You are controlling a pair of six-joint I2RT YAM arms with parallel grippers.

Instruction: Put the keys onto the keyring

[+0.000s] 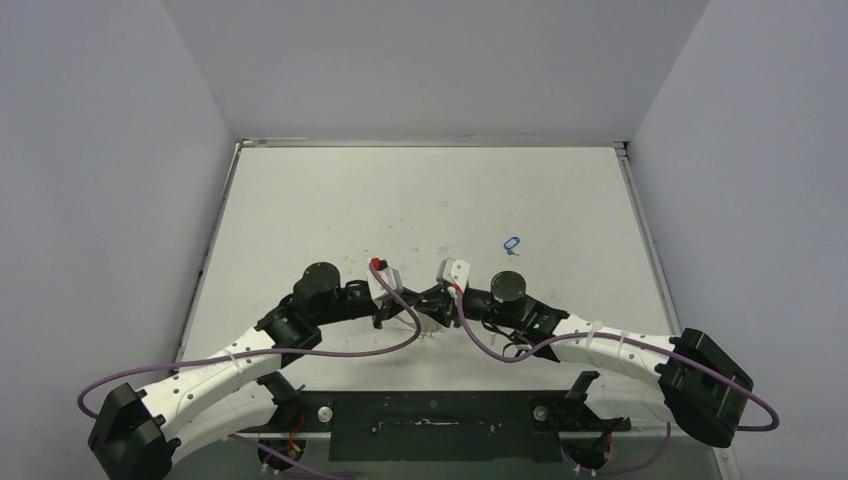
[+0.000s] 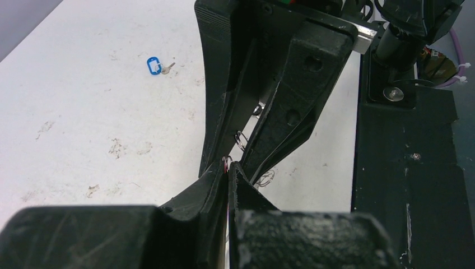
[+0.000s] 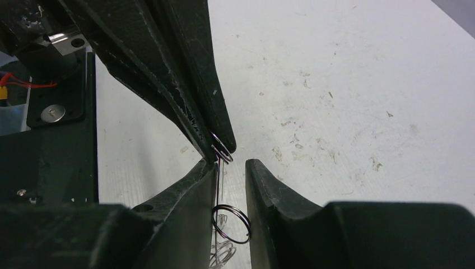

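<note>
Clamping left tool together on a small wire loop of the keyring, raised over mid-counter; flanking its hanging ring with right tool, fingers apart. Farther right, loose and unthreaded: blue-headed key. Dark-headed key not visible. Judged early, threading still ahead.

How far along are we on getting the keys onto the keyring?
Nothing is visibly done. The blue key lies loose on the table, apart from both arms. In hand: the left gripper pinches a small wire loop; a wire ring sits between the fingers of the right gripper, grip unclear. Left: fetch and thread the blue key; no dark-headed key shows.
</note>
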